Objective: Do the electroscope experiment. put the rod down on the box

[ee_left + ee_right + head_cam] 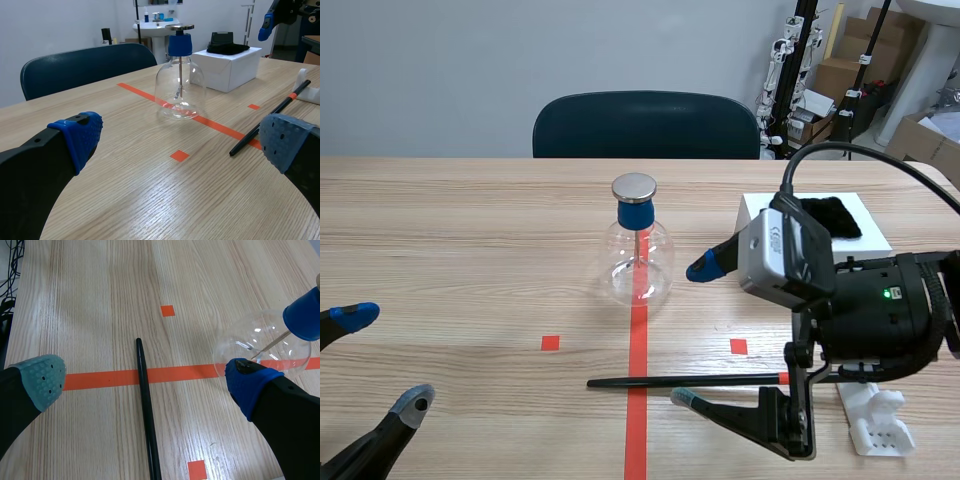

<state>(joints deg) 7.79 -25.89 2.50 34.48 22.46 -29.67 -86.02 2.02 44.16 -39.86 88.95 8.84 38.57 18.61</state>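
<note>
- My left pincer (385, 360) sits low at the near edge of the tabletop (470, 250), released, its blue and grey pads spread wide with nothing between them.
- My right pincer (145, 382) is released too – one pad out to each side, neither touching anything.
- The rod (146, 405), thin and black, lies flat on the tabletop in the gap between my right pincer's fingers. It runs from under the pincer forward, and its tip reaches just past the orange tape line.
- In the scene view the rod sits nearer my grey-padded finger than the blue one. It has an orange-red band towards the end on my right side, and that end reaches a white plastic holder (875, 420) beside my right arm.
- From my left pincer the rod lies ahead and off to the right, well apart from both pads.
- Further out stands the electroscope (640, 255) – a clear round flask with a blue stopper and a metal disc on top, upright on the tape line.
- Beyond it to the right is the white box (760, 215), with a black cloth (830, 215) lying on top. The rod is not on it.
- A dark chair (645, 125) stands at the far side of the tabletop.
</note>
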